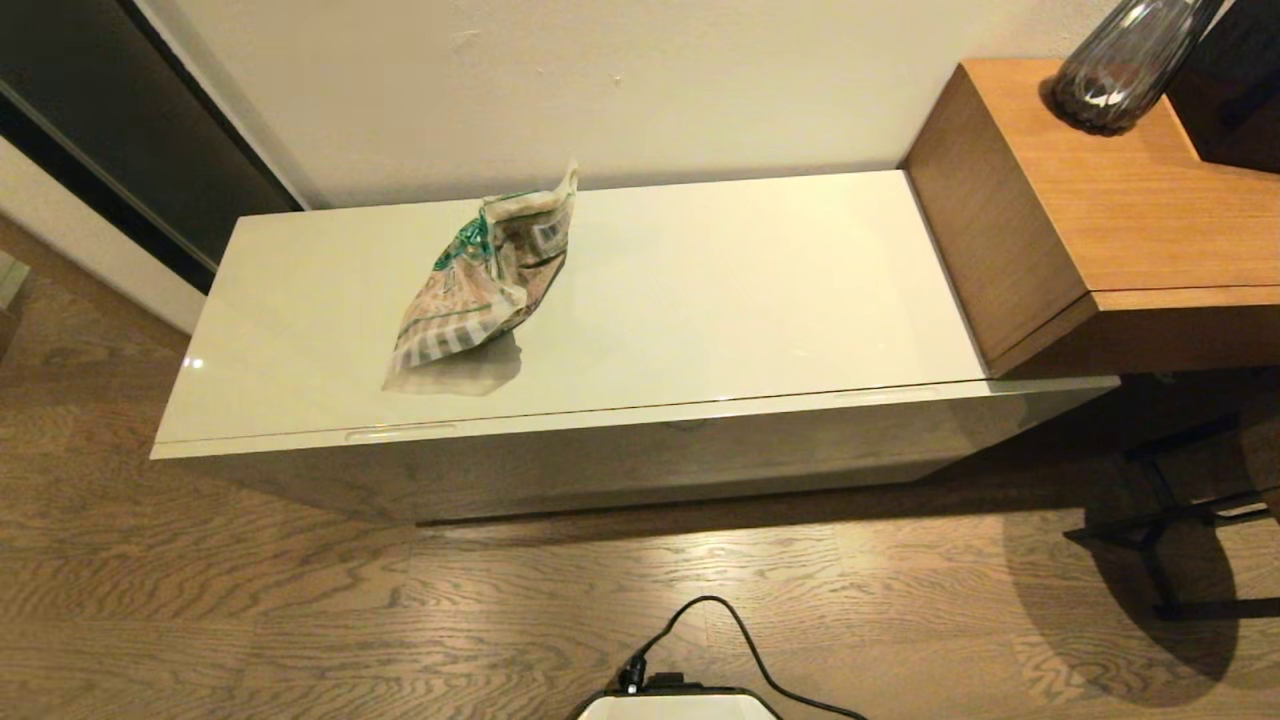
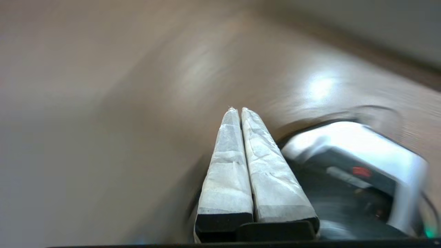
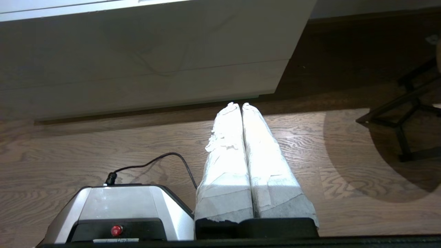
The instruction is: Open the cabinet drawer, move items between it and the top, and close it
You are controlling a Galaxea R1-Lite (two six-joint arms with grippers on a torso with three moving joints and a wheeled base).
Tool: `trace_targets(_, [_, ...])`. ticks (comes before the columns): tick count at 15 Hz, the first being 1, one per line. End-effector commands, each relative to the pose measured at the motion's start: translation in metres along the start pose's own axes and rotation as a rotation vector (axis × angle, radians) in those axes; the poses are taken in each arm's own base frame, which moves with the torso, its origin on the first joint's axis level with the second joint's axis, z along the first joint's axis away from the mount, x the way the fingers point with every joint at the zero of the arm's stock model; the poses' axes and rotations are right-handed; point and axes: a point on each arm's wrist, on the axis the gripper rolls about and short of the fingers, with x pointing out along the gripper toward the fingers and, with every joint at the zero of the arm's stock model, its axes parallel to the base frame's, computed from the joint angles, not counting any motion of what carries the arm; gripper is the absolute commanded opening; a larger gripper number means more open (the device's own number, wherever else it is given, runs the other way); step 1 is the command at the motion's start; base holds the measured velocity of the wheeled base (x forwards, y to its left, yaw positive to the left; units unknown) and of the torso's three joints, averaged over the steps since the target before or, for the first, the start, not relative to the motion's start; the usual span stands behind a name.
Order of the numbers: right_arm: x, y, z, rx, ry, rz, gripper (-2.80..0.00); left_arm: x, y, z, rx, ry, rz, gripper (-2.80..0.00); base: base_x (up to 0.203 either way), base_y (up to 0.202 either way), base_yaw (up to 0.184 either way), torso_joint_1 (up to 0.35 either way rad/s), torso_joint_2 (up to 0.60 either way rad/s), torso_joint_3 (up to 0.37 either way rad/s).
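The wooden floor (image 1: 300, 620) surrounds the low cream cabinet (image 1: 640, 470), which is taken here as the landmark; a pale wall (image 1: 600, 90) rises directly behind the cabinet. A brown wooden desk (image 1: 1120, 220) butts against the cabinet's right end and overlaps that end of the top; a dark ribbed glass vase (image 1: 1125, 65) stands on the desk, well clear of the cabinet. A dark doorway or panel (image 1: 120, 130) lies beyond the cabinet's left rear corner. A black metal frame (image 1: 1170, 520) stands on the floor beside the cabinet's right front corner, under the desk.

The top (image 1: 700, 300) of the cabinet carries one item only in view: the crinkly clear bag (image 1: 485, 280) with a green band and brown contents, lying tilted on the left half of the top, nearer the rear edge than the front. The cabinet drawer (image 1: 620, 455) sits flush in the cabinet front, shut; nothing stands before it.

The robot's base (image 3: 117, 213), grey with a red button and a black cable (image 1: 730, 630), rests on the floor in front of the cabinet.

The right end effector (image 3: 237, 105) hangs low over the floor in front of the cabinet, pointing at the cabinet's lower front, fingers pressed together and empty. The left end effector (image 2: 237, 109) is likewise clenched on nothing, above the floor beside the base; its surroundings are smeared and cannot be read further.
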Motion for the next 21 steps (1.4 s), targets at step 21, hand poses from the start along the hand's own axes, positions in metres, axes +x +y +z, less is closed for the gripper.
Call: trace_targets(21, [0.0,0.0,-0.001,-0.003,0.008,0.002,-2.8,0.09,-0.034,-0.021,0.214,-0.391,-0.405,-2.8,0.0,0.0,0.0,0.0,0.0,0.0])
